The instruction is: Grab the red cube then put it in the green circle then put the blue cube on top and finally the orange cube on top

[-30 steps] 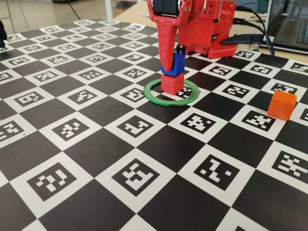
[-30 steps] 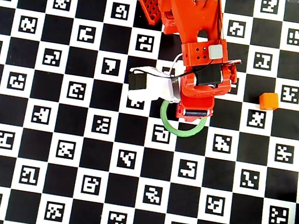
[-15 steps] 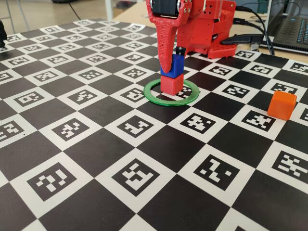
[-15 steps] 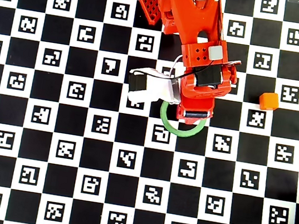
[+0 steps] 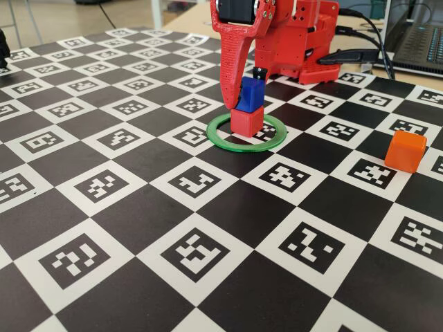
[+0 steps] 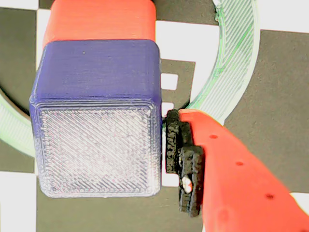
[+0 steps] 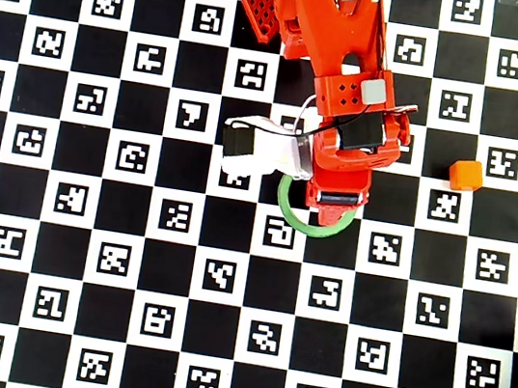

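The red cube sits inside the green circle, and the blue cube rests squarely on top of it. My gripper straddles the blue cube, open: its long red finger stands clear of the cube. In the wrist view a thin gap separates the black pad from the blue cube, with the red cube and the green circle below. The orange cube lies alone at the right. In the overhead view the arm hides the stack; the green circle and orange cube show.
The table is a black-and-white checkerboard mat printed with markers. The arm's red base stands just behind the ring. A laptop and black cables lie at the back right.
The jaws have opened: the long red finger swung away from the blue cube, which stays on the red cube. The orange cube has not moved.
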